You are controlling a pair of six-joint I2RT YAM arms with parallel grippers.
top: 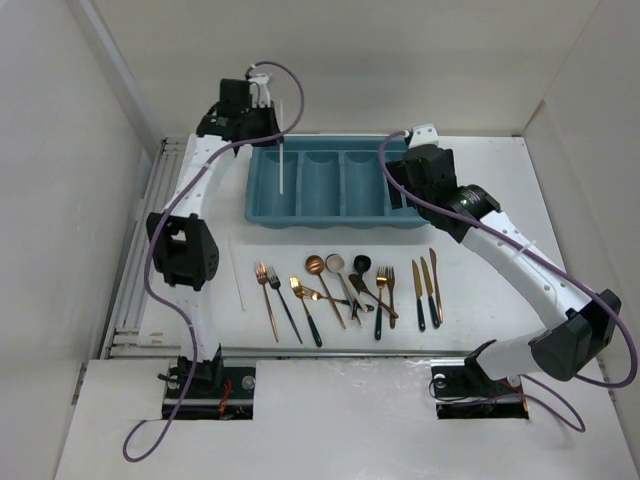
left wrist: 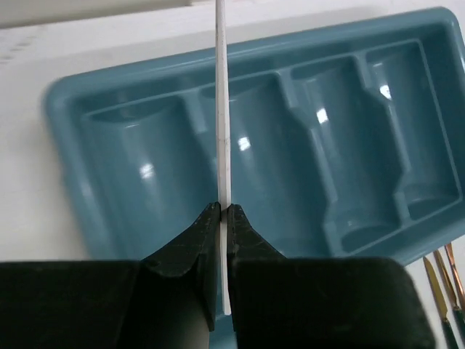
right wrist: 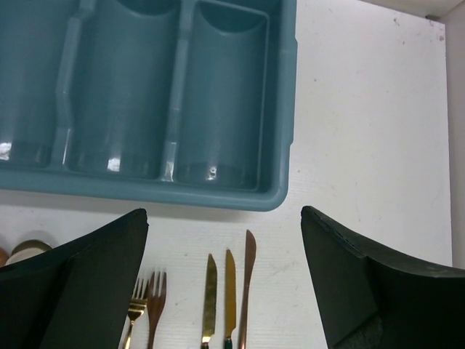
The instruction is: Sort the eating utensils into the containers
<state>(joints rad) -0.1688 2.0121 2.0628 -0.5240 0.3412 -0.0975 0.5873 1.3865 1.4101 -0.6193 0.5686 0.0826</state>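
The left gripper (left wrist: pixel 224 212) is clamping a thin white utensil (left wrist: pixel 222 109) upright over the teal tray (left wrist: pixel 62 116), risking it toppling out on release; the right gripper (right wrist: pixel 221 214) is hovering, jaws apart.

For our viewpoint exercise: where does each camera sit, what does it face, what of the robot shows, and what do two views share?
Top external: above and behind the bases, looking down on the table; left arm, right arm, tray, utensil row.
Left wrist: looks along the shut left jaws, which pinch a slim white utensil over the tray.
Right wrist: facing down over the tray's right end and three knives; open right jaws frame the view.
Shared: both wrist views show the tray.
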